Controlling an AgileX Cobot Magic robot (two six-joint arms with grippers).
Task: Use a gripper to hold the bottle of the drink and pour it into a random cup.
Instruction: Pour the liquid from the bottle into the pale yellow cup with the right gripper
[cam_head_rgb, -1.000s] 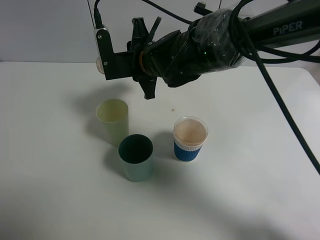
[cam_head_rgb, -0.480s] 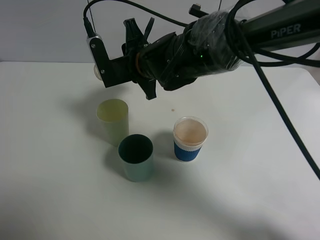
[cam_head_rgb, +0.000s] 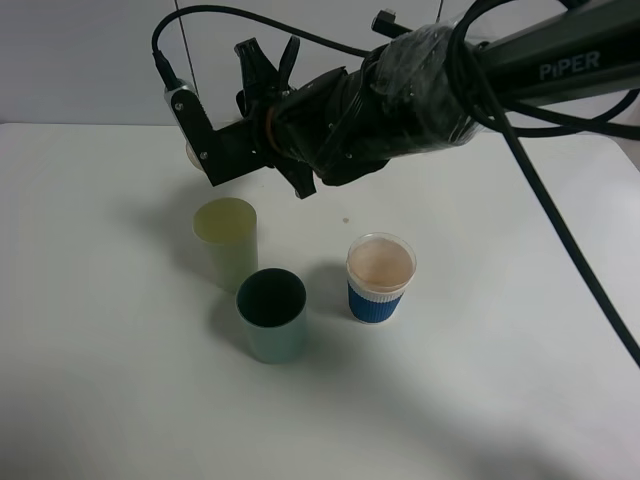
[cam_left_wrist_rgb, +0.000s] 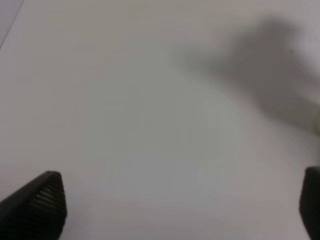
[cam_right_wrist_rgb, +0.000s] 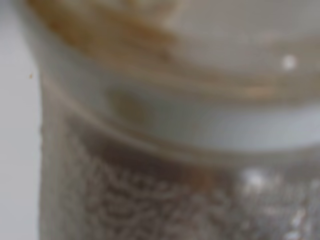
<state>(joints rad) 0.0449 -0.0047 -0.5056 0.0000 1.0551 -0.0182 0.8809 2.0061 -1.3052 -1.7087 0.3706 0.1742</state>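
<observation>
My right gripper (cam_head_rgb: 203, 140), a black claw on the arm marked PIPER, reaches across to the left and hangs above and just behind the pale yellow-green cup (cam_head_rgb: 226, 236). It is shut on the bottle (cam_head_rgb: 190, 154), which lies tipped on its side; only a pale clear bit shows beside the finger. The right wrist view is filled by the blurred clear bottle (cam_right_wrist_rgb: 175, 150). No stream of drink shows. My left gripper (cam_left_wrist_rgb: 175, 210) is open over bare white table, its fingertips (cam_left_wrist_rgb: 42, 200) far apart; it is out of the high view.
A dark teal-green tumbler (cam_head_rgb: 271, 312) stands in front of the pale cup. A blue-sleeved clear cup (cam_head_rgb: 380, 278) with pinkish drink stands to the right. All are on a white table (cam_head_rgb: 500, 380). Black cables trail from the right arm.
The right wrist has rolled further, tilting the gripper and bottle more, and has shifted slightly left. The cups have not moved.
</observation>
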